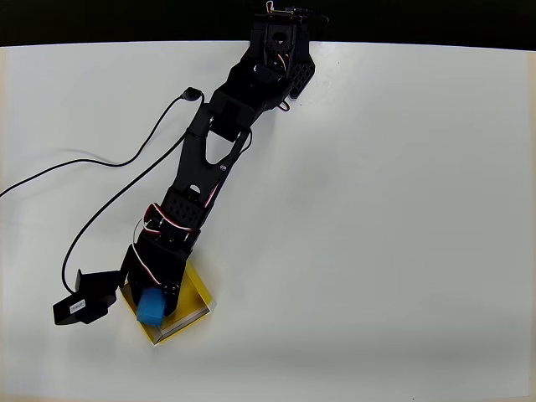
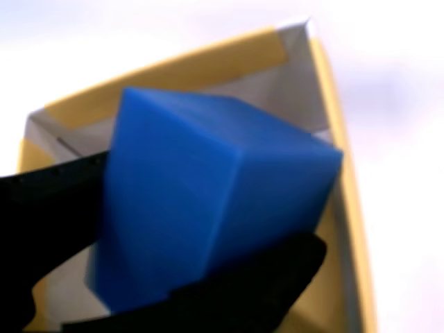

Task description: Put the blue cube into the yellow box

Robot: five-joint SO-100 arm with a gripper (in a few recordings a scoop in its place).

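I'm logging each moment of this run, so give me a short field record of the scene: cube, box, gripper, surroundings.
cube: blue cube between the gripper's fingers, over the box
box: yellow box on the white table, open top, pale inner walls
gripper: opening around the cube, black fingers at its sides
contact with box floor: cannot tell
surroundings: black cable on the table left of the arm in the overhead view

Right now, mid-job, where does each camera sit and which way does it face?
Overhead view: fixed above the white table, looking straight down; the whole black arm runs from the top edge to the yellow box.
Wrist view: rides on the end effector, looking down past its black fingers into the box.
Shared: the blue cube, over the box.
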